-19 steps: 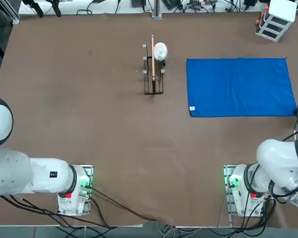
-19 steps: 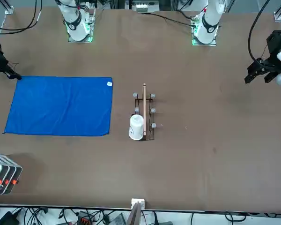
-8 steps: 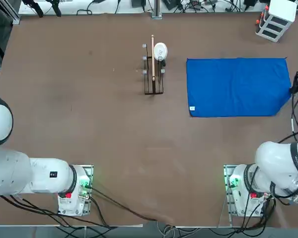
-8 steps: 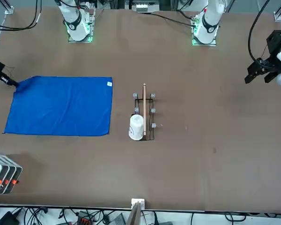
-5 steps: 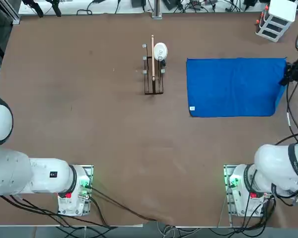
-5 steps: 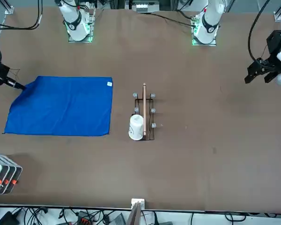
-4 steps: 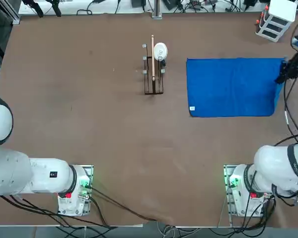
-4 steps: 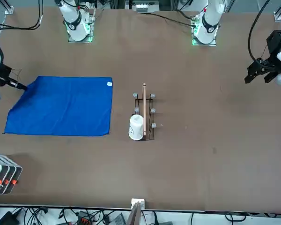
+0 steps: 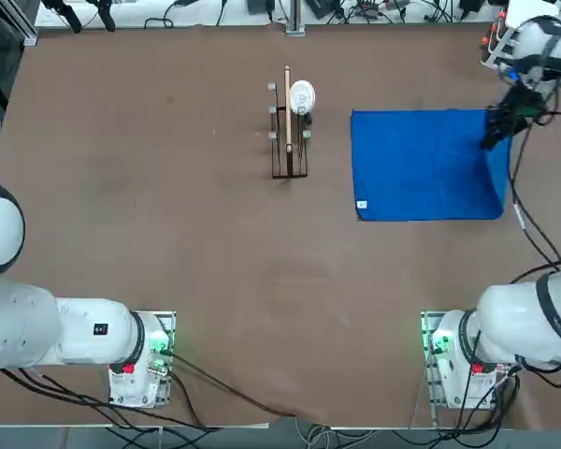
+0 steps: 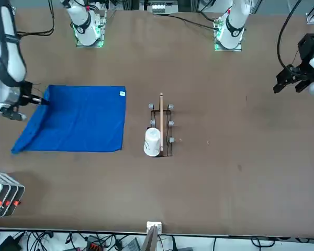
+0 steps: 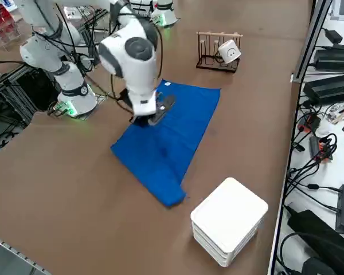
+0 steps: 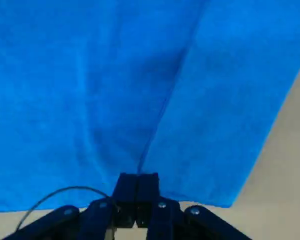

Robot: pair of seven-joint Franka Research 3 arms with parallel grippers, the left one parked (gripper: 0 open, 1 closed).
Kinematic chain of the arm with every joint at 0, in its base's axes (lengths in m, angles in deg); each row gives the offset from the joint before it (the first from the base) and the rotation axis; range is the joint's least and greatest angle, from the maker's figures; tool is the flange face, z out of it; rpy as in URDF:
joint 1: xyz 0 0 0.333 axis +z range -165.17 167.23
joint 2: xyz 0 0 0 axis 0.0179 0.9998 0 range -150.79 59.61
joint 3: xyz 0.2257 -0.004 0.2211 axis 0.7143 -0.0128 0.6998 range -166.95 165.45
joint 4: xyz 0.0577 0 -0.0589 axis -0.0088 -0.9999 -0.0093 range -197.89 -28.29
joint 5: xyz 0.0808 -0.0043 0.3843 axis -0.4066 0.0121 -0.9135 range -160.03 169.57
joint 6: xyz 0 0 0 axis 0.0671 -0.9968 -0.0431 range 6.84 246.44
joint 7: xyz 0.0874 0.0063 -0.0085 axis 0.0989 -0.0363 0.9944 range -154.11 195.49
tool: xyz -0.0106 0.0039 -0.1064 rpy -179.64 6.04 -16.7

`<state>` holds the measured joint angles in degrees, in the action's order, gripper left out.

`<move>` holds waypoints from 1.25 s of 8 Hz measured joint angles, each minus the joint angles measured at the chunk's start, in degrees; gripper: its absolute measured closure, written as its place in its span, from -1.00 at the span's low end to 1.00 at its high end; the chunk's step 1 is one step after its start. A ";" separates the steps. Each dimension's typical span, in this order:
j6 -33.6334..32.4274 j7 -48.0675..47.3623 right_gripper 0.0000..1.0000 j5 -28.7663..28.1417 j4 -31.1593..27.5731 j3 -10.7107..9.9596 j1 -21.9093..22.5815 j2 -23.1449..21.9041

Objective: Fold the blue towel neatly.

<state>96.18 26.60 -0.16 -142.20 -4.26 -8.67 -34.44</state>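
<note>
4 views. Top: overhead, looking down on the table (image 9: 215,281), robot's way. Front: across the table, facing the robot, so reversed vs top. Right side: raised, robot's right, diagonal down. Right wrist: closest, looks along the right gripper (image 12: 136,178) at its grip on the blue towel (image 12: 65,100). Towel's in all 4, wire rack (image 9: 290,176) in 3.

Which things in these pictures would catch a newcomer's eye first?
Most striking is the bright blue towel, spread at the table's right in the top view, the right end effector closed on its partly folded edge. Next, left of the towel, a white mug hangs on a dark wire rack.
</note>
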 joint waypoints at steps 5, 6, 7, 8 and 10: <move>-1.76 -3.14 0.96 -0.01 -6.85 0.02 13.83 -6.00; -1.78 -3.82 0.96 -0.02 -8.22 0.03 16.87 -6.91; -1.79 -5.36 0.96 -0.03 -9.01 0.03 20.10 -7.51; -1.82 -7.59 0.96 -0.05 -9.33 0.05 23.47 -7.81; -1.82 -12.28 0.96 -0.08 -9.37 0.07 29.71 -7.98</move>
<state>94.37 14.32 -0.24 -151.57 -4.19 21.04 -42.42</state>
